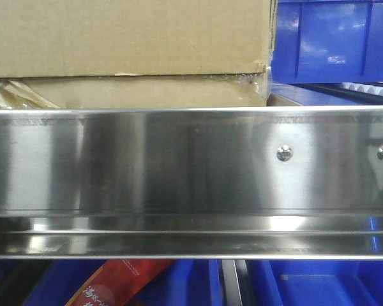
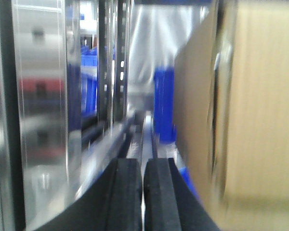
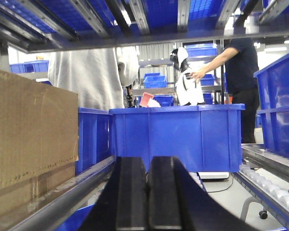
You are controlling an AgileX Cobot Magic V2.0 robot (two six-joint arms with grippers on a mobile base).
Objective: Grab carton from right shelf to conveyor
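The brown carton (image 1: 127, 44) sits on the right shelf just behind the shiny steel rail (image 1: 179, 166), with a tuft of clear tape at its lower left. My left gripper (image 2: 143, 166) is shut with nothing in it, and the carton's side (image 2: 250, 110) stands close on its right. My right gripper (image 3: 148, 166) is also shut and empty, with the carton (image 3: 29, 130) to its left beyond a dark frame bar (image 3: 72, 192). The conveyor is in view.
A blue bin (image 1: 335, 38) stands right of the carton, and more blue bins (image 3: 178, 137) lie ahead of the right gripper. White rollers (image 3: 274, 190) run at the right. One person stands beyond the shelf. A red packet (image 1: 124, 280) lies below the rail.
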